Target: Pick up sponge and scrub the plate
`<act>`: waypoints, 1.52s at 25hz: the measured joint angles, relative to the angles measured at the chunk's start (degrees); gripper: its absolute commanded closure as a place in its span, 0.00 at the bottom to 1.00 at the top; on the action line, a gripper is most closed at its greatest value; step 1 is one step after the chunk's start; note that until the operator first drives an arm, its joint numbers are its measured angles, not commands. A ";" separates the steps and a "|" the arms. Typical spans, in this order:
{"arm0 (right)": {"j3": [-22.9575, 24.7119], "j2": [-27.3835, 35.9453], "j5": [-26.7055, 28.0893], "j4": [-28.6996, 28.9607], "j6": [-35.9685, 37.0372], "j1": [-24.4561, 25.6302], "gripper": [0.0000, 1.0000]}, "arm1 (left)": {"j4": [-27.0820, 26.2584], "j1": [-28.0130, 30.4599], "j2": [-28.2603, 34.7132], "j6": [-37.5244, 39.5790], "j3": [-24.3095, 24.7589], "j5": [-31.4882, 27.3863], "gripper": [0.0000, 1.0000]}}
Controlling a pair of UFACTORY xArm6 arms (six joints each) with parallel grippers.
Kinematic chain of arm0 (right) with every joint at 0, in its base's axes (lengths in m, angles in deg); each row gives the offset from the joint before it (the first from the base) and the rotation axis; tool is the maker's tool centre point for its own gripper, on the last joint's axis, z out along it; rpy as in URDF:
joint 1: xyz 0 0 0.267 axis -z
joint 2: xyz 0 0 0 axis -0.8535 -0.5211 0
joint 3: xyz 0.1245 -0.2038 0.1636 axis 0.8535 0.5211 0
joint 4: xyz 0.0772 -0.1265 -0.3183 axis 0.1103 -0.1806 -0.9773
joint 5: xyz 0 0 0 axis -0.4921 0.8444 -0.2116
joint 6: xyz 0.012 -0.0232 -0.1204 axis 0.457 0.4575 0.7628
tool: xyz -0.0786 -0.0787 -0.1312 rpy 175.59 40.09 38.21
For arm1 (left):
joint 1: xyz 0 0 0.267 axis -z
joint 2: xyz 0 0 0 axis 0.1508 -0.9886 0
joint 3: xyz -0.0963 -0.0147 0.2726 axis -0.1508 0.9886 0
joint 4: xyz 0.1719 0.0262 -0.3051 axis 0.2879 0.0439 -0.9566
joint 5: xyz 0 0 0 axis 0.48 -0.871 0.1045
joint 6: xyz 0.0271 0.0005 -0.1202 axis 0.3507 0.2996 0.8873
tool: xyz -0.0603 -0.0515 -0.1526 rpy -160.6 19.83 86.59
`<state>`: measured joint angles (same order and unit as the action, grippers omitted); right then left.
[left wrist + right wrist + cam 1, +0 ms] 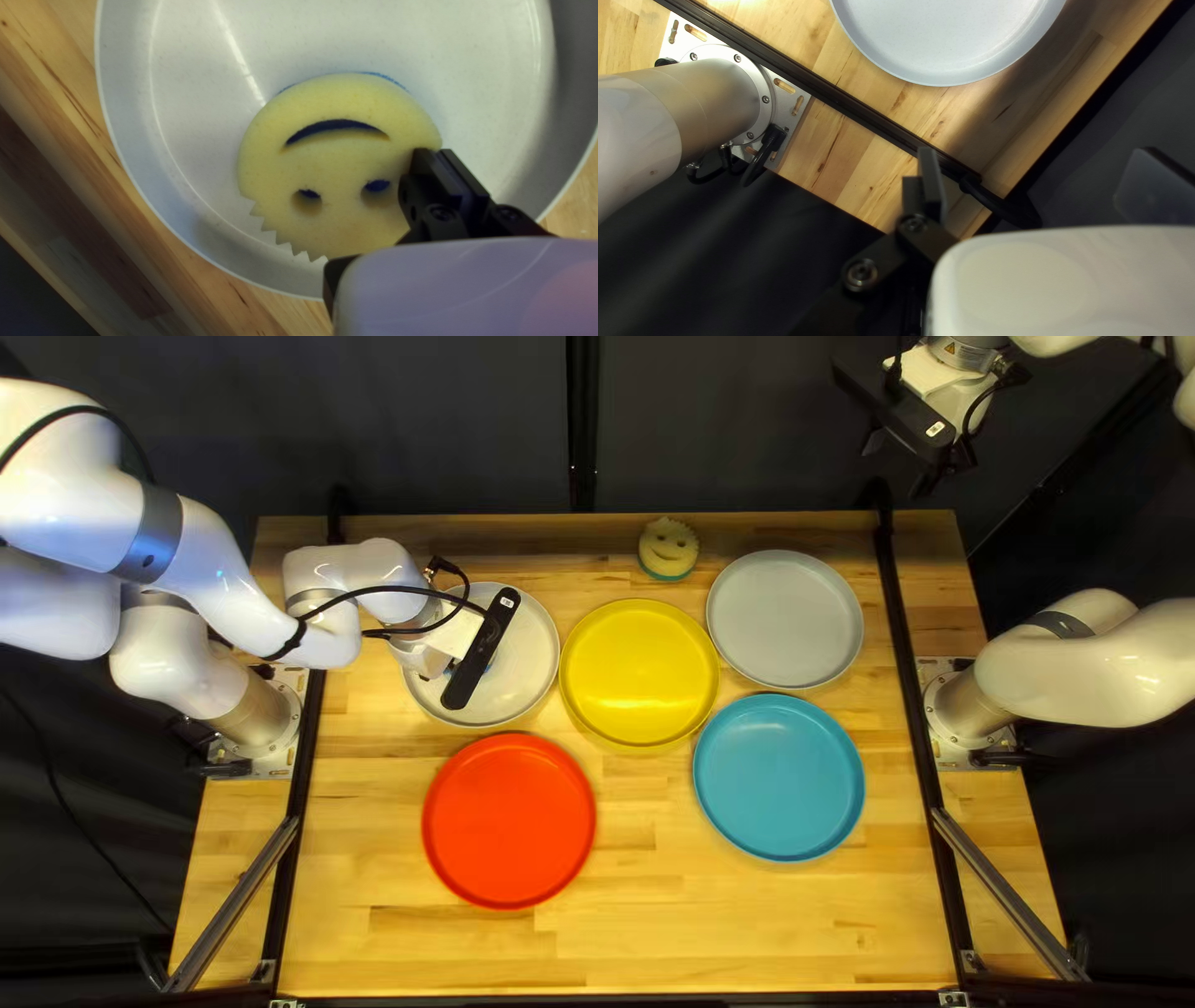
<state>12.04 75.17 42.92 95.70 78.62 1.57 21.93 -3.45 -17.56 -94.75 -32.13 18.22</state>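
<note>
Hold the left hand [451, 641] low over the white plate [187, 124], with fingers together, one against the other. In the left wrist view, see the left hand [441, 152] with its tips right at the rim of the yellow smiling sponge [336, 155], most of it lying to one side of them, inside the white plate. Cannot tell from here about firm pressing on the sponge, hidden under the tips. Find the notched edge of the sponge near the plate's wall, and a bit of blue underside at the opposite edge. Just beside the white plate, meet the yellow plate [639, 672] and the red plate [509, 821], all on the wooden surface [623, 946]. Farther across, spot a second sponge [669, 548], also smiling, near the surface's far edge, then the grey plate [784, 619] and the blue plate [779, 778]. Farthest off, keep the right hand [899, 464] raised beyond the far edge, at the upper right of the top left view, well apart from both sponges, with fingers spread wide.
</note>
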 measured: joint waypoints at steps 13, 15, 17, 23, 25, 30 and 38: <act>0.00 0.00 0.00 0.00 0.00 0.00 0.00 | -1.17 -1.89 -3.36 -3.57 -2.43 2.00 1.00; 0.00 0.00 0.00 0.00 0.00 0.00 0.00 | -1.66 -2.60 -2.23 -4.38 -0.65 2.27 1.00; 0.00 0.00 0.00 0.00 0.00 0.00 0.00 | -2.28 -3.54 -1.50 -5.46 0.72 2.52 1.00; 0.00 0.00 0.00 0.00 0.00 0.00 0.00 | -3.54 -6.76 0.04 -8.65 2.55 1.75 1.00; 0.00 0.00 0.00 0.00 0.00 0.00 0.00 | -3.51 -7.35 0.25 -9.00 2.07 0.86 1.00; 0.00 0.00 0.00 0.00 0.00 0.00 0.00 | -2.70 -7.51 -1.08 -8.65 -1.46 -1.26 1.00; 0.00 0.00 0.00 0.00 0.00 0.00 0.00 | -2.13 -2.12 -3.75 -4.68 -3.02 0.16 1.00</act>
<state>12.04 75.17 42.92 95.70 78.62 1.57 19.80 -5.57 -21.31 -99.43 -35.15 18.38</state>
